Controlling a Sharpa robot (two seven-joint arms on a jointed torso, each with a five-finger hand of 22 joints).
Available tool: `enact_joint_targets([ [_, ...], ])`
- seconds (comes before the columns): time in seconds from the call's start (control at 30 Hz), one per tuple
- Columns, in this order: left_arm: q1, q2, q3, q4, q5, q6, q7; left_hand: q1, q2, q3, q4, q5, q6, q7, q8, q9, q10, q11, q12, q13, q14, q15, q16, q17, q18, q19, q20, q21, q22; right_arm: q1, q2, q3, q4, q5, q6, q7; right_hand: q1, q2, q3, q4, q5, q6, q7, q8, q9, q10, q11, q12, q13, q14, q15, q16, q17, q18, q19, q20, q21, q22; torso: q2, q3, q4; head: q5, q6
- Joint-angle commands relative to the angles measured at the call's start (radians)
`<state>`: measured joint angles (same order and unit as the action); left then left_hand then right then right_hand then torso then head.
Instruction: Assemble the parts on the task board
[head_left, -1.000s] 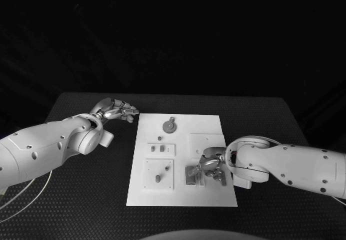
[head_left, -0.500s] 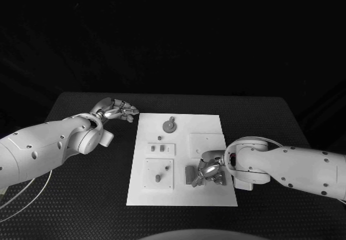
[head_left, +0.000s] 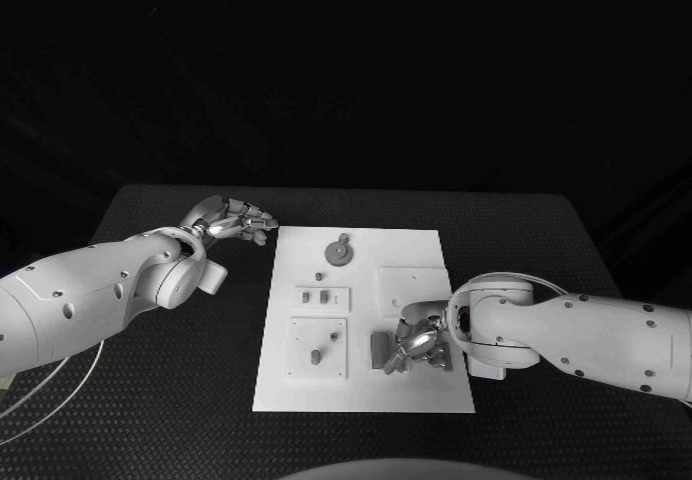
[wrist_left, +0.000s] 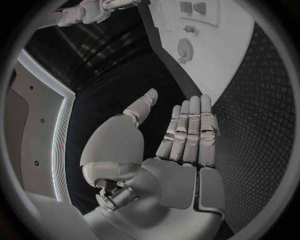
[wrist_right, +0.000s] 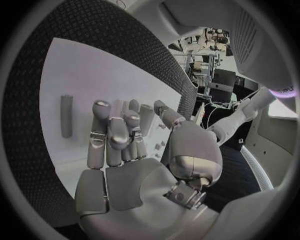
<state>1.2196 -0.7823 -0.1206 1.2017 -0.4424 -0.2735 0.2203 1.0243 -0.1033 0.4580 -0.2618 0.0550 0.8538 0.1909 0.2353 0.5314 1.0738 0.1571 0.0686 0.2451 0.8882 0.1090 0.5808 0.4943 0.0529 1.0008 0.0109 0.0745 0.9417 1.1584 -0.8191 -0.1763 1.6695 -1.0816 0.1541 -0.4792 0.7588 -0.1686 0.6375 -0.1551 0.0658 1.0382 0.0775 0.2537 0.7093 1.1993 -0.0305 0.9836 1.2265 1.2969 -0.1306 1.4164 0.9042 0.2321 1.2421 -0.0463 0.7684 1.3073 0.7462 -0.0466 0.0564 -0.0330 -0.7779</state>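
Several small grey parts are seen on the white task board, which lies flat at the middle of the black worktop. A round disc part sits near the board's far edge. The right robot hand rests over the board's right near portion, fingers curled; whether a part is held cannot be told. The left robot hand hovers just off the board's far-left corner, fingers extended together, holding nothing.

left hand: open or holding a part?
Open. The left wrist view shows the left hand with fingers extended side by side, thumb apart and a bare palm; in the head view it sits off the task board's far left corner.
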Motion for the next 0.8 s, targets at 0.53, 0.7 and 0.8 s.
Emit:
enact_joint_targets([
  [0.53,0.001,-0.001,0.001,0.003,0.014,0.033,0.005,-0.013,-0.001,-0.001,0.007,-0.004,-0.004,-0.002,0.005,-0.001,0.0,-0.001,0.0,-0.002,0.005,0.003,-0.008,0.004,0.018,-0.003,0.001,-0.004,-0.002,-0.004,0.006,-0.003,-0.008,-0.054,-0.005,-0.012,-0.013,0.104,-0.03,-0.025,-0.003,0.014,-0.001,-0.008,0.001,0.009,-0.004,0.003,0.005,-0.004,-0.011,0.006,0.009,0.03,-0.001,-0.001,0.008,0.021,0.0,-0.0006,0.0007,0.0,-0.003],
  [0.7,0.001,-0.002,0.001,0.003,0.014,0.033,0.005,-0.014,-0.001,-0.001,0.007,-0.004,-0.004,-0.002,0.005,-0.001,0.0,-0.001,0.0,-0.002,0.005,0.003,-0.008,0.005,0.018,-0.003,0.001,-0.004,-0.002,-0.004,-0.002,-0.003,-0.004,-0.049,-0.007,-0.007,-0.018,0.086,-0.037,-0.035,-0.003,0.015,-0.001,-0.009,0.001,0.009,-0.004,0.003,0.005,-0.004,-0.011,0.006,0.008,0.03,-0.002,0.0,0.008,0.021,0.0,-0.0003,0.0004,0.0,-0.003],
  [0.8,0.001,-0.002,0.001,0.003,0.014,0.032,0.004,-0.014,-0.001,-0.001,0.007,-0.004,-0.004,-0.002,0.005,-0.001,0.0,-0.001,0.0,-0.002,0.005,0.003,-0.009,0.005,0.018,-0.003,0.001,-0.004,-0.002,-0.004,-0.022,-0.002,0.013,-0.049,-0.008,-0.006,-0.023,0.066,-0.038,-0.034,-0.002,0.016,-0.001,-0.01,0.0,0.01,-0.004,0.002,0.005,-0.004,-0.011,0.005,0.008,0.03,-0.001,0.001,0.008,0.02,0.0,-0.0002,0.0003,-0.001,-0.002],
])
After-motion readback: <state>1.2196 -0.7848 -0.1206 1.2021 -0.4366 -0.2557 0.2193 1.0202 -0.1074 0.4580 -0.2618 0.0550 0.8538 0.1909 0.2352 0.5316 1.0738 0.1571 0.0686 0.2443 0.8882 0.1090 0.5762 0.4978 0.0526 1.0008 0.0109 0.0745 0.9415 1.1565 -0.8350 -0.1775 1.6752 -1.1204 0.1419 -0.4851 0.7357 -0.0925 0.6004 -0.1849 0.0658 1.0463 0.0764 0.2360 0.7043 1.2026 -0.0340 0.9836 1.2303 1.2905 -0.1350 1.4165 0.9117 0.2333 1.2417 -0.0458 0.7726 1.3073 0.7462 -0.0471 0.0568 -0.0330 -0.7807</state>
